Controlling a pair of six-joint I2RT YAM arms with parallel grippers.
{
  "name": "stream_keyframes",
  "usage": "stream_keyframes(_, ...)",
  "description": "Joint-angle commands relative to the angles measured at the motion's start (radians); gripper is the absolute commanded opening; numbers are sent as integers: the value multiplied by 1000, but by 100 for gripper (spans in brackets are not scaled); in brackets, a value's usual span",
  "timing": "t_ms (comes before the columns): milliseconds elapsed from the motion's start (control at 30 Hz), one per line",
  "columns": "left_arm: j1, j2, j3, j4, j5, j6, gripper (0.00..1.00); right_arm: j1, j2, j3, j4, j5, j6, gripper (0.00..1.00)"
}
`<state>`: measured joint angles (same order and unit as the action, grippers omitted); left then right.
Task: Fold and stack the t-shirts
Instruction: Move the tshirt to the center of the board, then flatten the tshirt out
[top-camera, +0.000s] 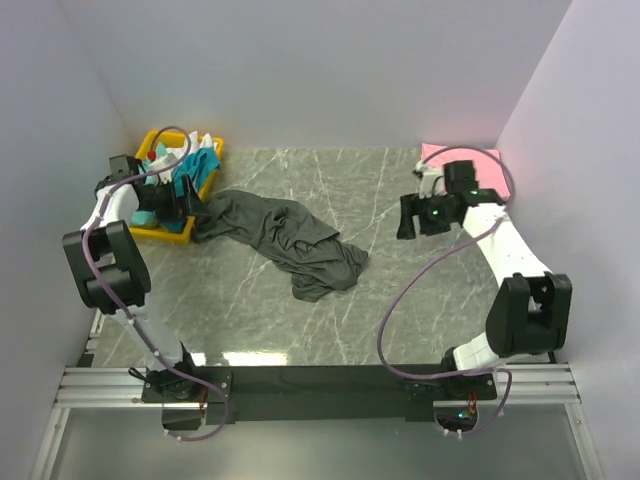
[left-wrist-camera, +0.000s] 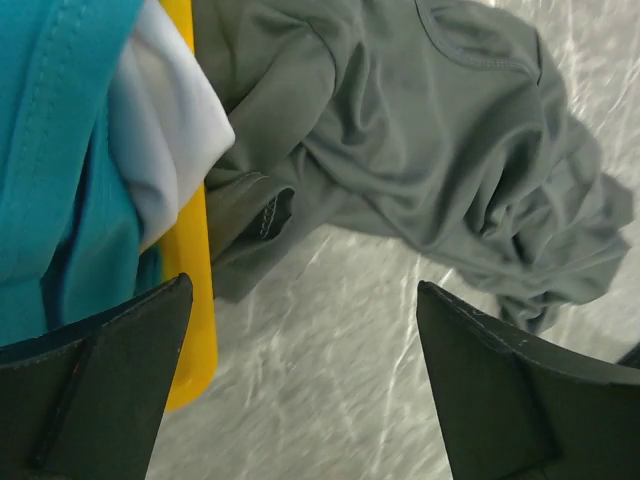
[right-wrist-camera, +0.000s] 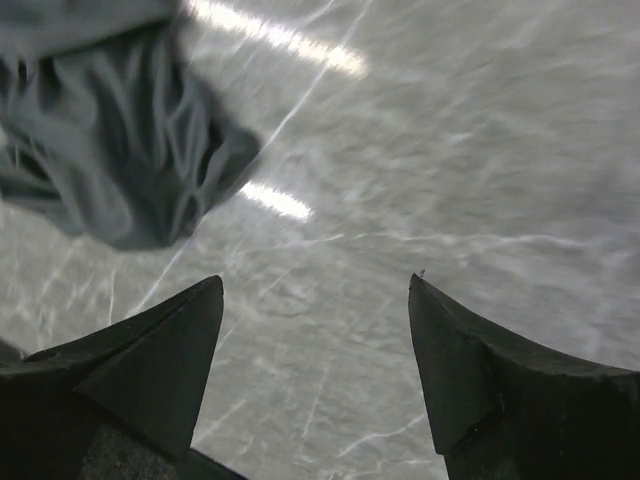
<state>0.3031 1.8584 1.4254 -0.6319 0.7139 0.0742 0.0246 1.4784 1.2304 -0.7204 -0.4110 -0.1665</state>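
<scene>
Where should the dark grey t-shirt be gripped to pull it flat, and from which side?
Probably the stitched edge of the grey t-shirt beside the yellow tray: it lies exposed, while the far end is bunched. Come from above on the tray side with the open left gripper, which hangs closest.

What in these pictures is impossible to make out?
Pink shirt: top view, partly hidden by the right arm; its fold unclear.
Tray: top view, left arm covers it; number of shirts inside unclear.
Grey shirt: right wrist view, blurred, cut off at the upper left.
Teal shirt: left wrist view, cut off by the left edge.
</scene>
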Motion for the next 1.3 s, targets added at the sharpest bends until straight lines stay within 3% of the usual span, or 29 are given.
stream_keyframes(0, -44, -128, 64, -48, -5, 176, 99, 60, 40, -37, 34, -37, -8, 77)
stream_keyframes(100, -120, -153, 81, -15, -77, 211, 98, 87, 123, -23, 85, -67, 30, 67)
stream_keyframes(167, -234, -159, 83, 14, -140, 213, 96, 93, 201, 10, 110, -98, 71, 64)
stream_keyframes(333, -432, -108, 50, 147, -134, 127, 84, 121, 356, 95, 168, -196, 160, 62)
stream_keyframes(500, -568, -27, 46, 225, -140, 59, 82, 152, 427, 132, 222, -261, 223, 62)
stream_keyframes(700, -657, 54, 24, 253, -154, 47, 91, 193, 487, 116, 220, -296, 231, 64)
stream_keyframes(900, -676, 122, 0, 301, -186, 35, 88, 221, 513, 81, 220, -296, 222, 64)
stream_keyframes(1000, -691, 145, 13, 291, -171, 27, 84, 232, 514, 66, 207, -310, 210, 53)
stream_keyframes(1067, -706, 153, 17, 284, -162, 36, 80, 232, 514, 63, 184, -316, 194, 40)
stream_keyframes(1100, -713, 151, 15, 278, -159, 38, 77, 227, 513, 61, 177, -313, 188, 33)
stream_keyframes(1133, -717, 151, 17, 271, -156, 41, 68, 222, 502, 60, 170, -311, 180, 18)
stream_keyframes(1200, -720, 147, 21, 261, -136, 36, 52, 200, 484, 57, 148, -308, 177, 0)
stream_keyframes(1233, -717, 140, 26, 246, -130, 33, 33, 189, 461, 57, 141, -308, 176, 0)
stream_keyframes(1267, -717, 118, 29, 238, -126, 30, 24, 175, 447, 57, 119, -307, 176, 0)
